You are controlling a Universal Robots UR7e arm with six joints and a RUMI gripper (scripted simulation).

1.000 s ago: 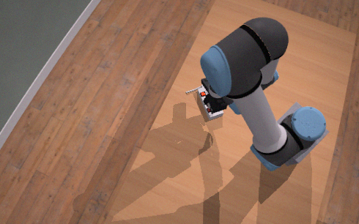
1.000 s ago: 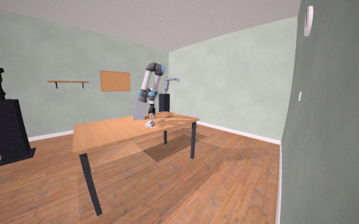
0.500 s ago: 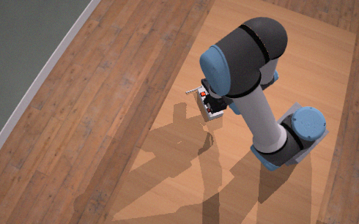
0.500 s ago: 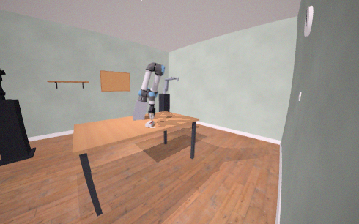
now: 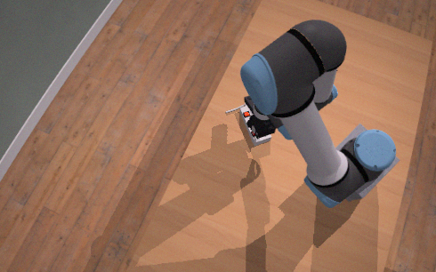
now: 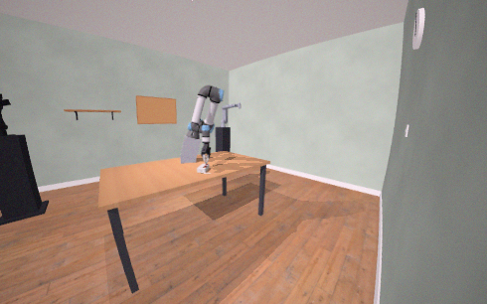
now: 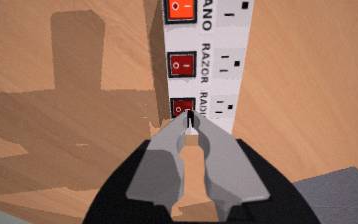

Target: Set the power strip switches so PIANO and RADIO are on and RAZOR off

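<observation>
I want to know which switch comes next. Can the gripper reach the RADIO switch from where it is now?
Probably yes. In the wrist view the shut gripper has its tips right at the near edge of the RADIO switch, with nothing between them. The power strip lies face up, so the switch is exposed.

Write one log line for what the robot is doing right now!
tool: shut, empty | tip at RADIO switch, dark | PIANO switch: bright | RAZOR switch: dark | power strip: face up
</observation>
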